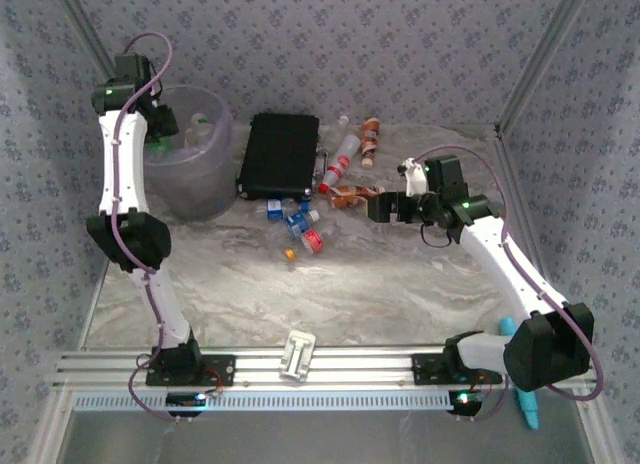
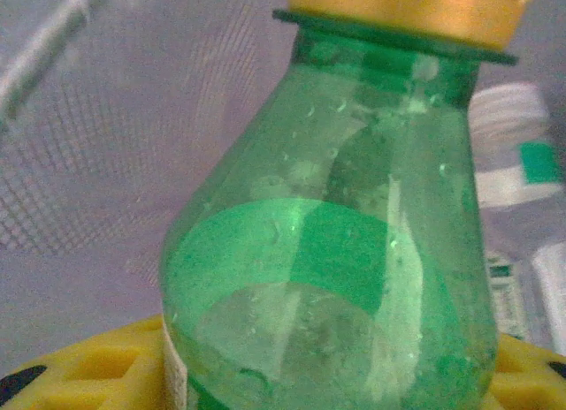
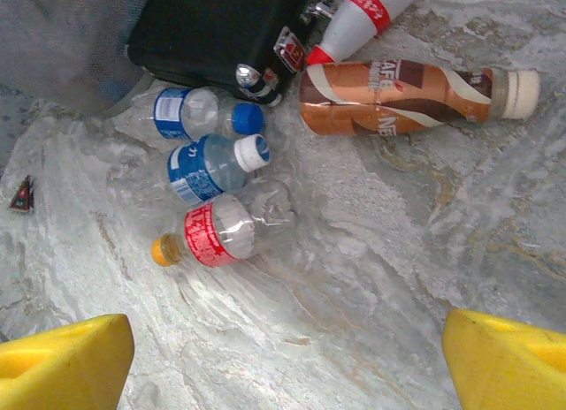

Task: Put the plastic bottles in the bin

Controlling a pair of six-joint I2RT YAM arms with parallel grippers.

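Note:
The pale lilac bin (image 1: 190, 174) stands at the far left. My left gripper (image 1: 160, 124) hangs inside its rim, shut on a green bottle (image 2: 345, 251) with a yellow cap; its yellow fingers (image 2: 84, 366) flank the bottle's body. A clear bottle (image 2: 513, 154) with a white cap lies in the bin behind it. Several bottles lie mid-table: a red-labelled one with an orange cap (image 3: 221, 229), two blue-labelled ones (image 3: 208, 163), a brown coffee bottle (image 3: 398, 96) and a red-and-white one (image 3: 363, 17). My right gripper (image 1: 380, 206) hovers open above bare table right of them, its fingertips (image 3: 62, 361) wide apart.
A flat black case (image 1: 280, 154) lies between the bin and the bottles, with some bottles against its near edge. A small white part (image 1: 297, 354) sits on the front rail. A teal tool (image 1: 525, 394) lies by the right arm's base. Patterned walls close in the table.

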